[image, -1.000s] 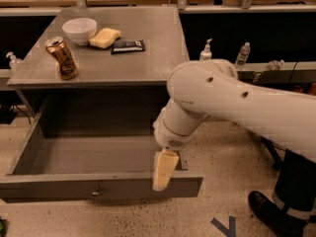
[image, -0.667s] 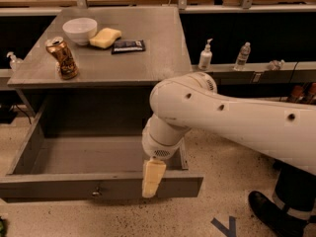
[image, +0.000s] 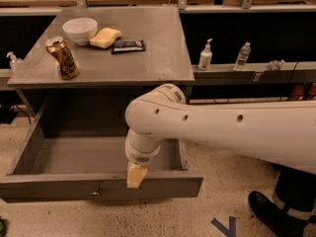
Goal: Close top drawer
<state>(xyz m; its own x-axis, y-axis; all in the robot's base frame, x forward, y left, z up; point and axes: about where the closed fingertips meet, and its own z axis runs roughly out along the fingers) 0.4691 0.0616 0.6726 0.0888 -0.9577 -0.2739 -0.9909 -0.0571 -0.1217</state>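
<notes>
The top drawer [image: 59, 184] is a deep grey box pulled far out from under the grey table, empty inside, with a small metal knob [image: 97, 191] at the middle of its front panel. My white arm reaches in from the right and hangs over the drawer's front edge. My gripper [image: 135, 176] points down, its tan tip against the top of the front panel, to the right of the knob.
On the table top [image: 148, 58] stand a tilted can [image: 62, 58], a white bowl [image: 80, 30], a yellow sponge [image: 105, 37] and a dark snack packet [image: 128, 45]. A pump bottle [image: 205, 56] and a water bottle [image: 242, 56] stand on the ledge to the right. A shoe [image: 269, 211] is at lower right.
My arm and gripper have swung leftwards along the drawer's front edge, closer to the knob. The drawer stays open in the same place.
</notes>
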